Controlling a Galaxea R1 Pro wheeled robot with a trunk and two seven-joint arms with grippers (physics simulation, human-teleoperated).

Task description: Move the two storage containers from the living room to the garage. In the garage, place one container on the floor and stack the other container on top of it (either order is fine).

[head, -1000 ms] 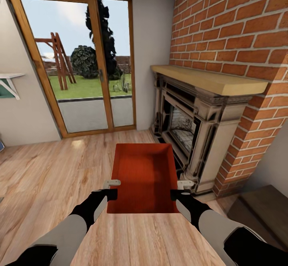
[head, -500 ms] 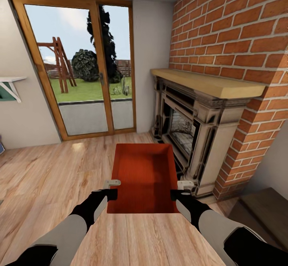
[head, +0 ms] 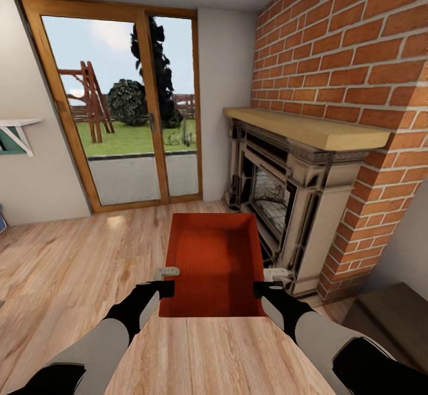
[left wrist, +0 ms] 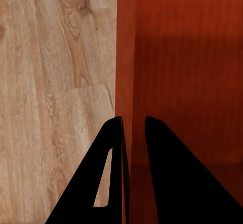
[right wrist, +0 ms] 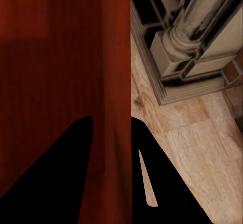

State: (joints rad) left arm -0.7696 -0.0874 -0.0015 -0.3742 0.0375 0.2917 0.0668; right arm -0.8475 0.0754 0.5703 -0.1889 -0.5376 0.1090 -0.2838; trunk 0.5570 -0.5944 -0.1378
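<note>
**Robot carrying an orange-red container beside a brick fireplace**

The living room had a light wood-plank floor [head: 71, 264] and cream walls. Straight ahead stood a tall glass door [head: 119, 109] in a warm wooden frame, with a green lawn, a dark tree and a wooden swing frame visible through it. On the right rose a red brick wall [head: 351, 44], and set against it was an ornate stone fireplace [head: 285, 198] topped by a pale wooden mantel [head: 309, 127]. A small white shelf bracket [head: 15, 133] was fixed to the wall on the far left. A dark low step or cabinet [head: 395, 317] sat in the lower right corner.

In the middle of the scene, held above the floor in front of the robot, was a storage container [head: 214, 261], an orange-red open-top bin with a finely ribbed inside. Its far end pointed toward the door, and its right side hung near the base of the fireplace.

The left gripper [head: 165, 281] was clamped on the container's left wall near the close end; the left wrist camera showed one dark finger [left wrist: 109, 173] outside that thin wall and the other inside. The right gripper [head: 268, 282] was pinched the same way on the right wall, one finger [right wrist: 147, 178] outside and one inside. Both arms reached forward, grey at the forearm and black at the wrist.
</note>
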